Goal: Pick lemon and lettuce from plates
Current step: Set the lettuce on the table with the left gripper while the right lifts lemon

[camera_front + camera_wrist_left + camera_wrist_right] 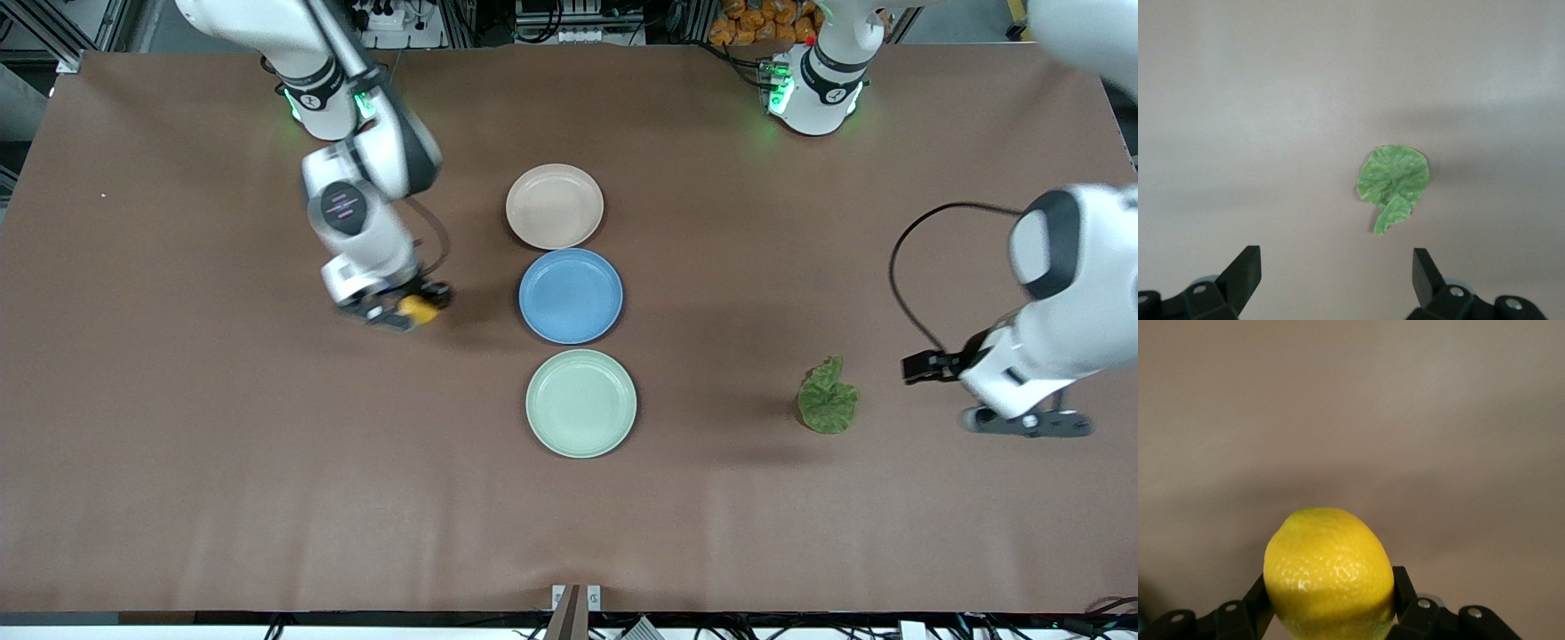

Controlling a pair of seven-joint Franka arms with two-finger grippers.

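Note:
The lemon (417,308) is held in my right gripper (404,311), which is shut on it over the bare table beside the blue plate, toward the right arm's end. It shows in the lower middle of the right wrist view (1329,572). The lettuce (828,398) lies on the bare table toward the left arm's end, off the plates; it also shows in the left wrist view (1393,186). My left gripper (1027,421) is open and empty, over the table beside the lettuce. The beige-pink plate (555,206) and the mint green plate (581,403) are both empty.
A blue plate (570,296) lies between the two task plates in a row at the table's middle, also empty. Brown table surface (222,462) stretches to both ends.

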